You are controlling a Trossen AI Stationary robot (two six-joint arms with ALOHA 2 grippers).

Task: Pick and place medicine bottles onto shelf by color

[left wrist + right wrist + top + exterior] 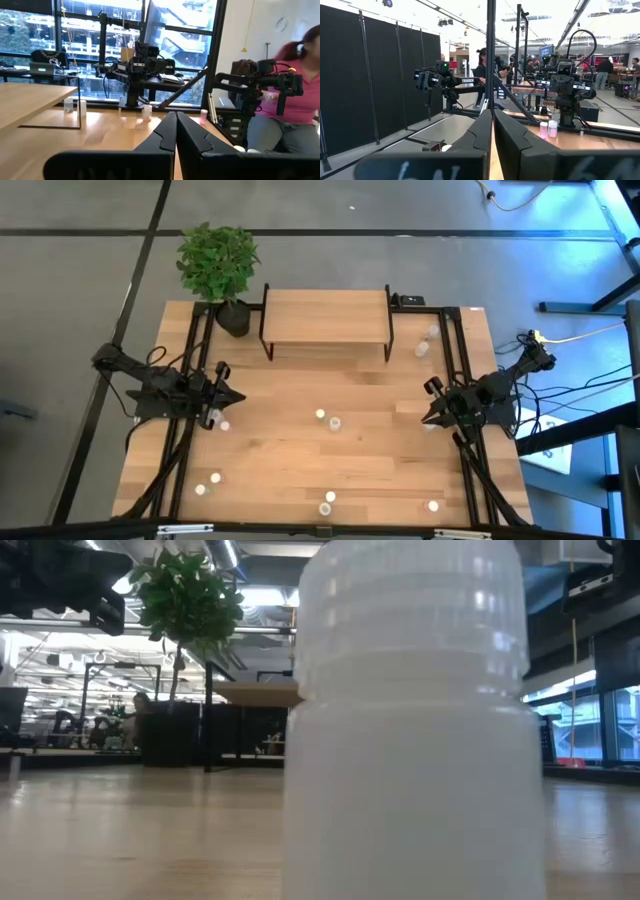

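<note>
**Both arms parked, bottles scattered, shelf bare**

The left gripper [236,396] waits at the table's left side with its jaws clenched on nothing, tips pointing inward across the wood. The right gripper [427,416] mirrors it at the right side, jaws pressed together and equally empty.

Just beside the left jaws, a pink-capped bottle [225,425] stands almost under the tips. Between the two sets of jaws, well apart from both, a yellow-capped bottle [320,415] and a white-capped bottle [335,423] stand close together mid-table. More medicine bottles [327,502] dot the near edge, and a pair of bottles [427,340] stands beyond the right jaws, beside the shelf's end.

The shelf [325,315] sits at the far edge, ahead of and between both jaws, its board carrying no bottles. A potted plant [218,268] stands at its left corner. One whitish bottle [415,720] fills the low camera's view.
</note>
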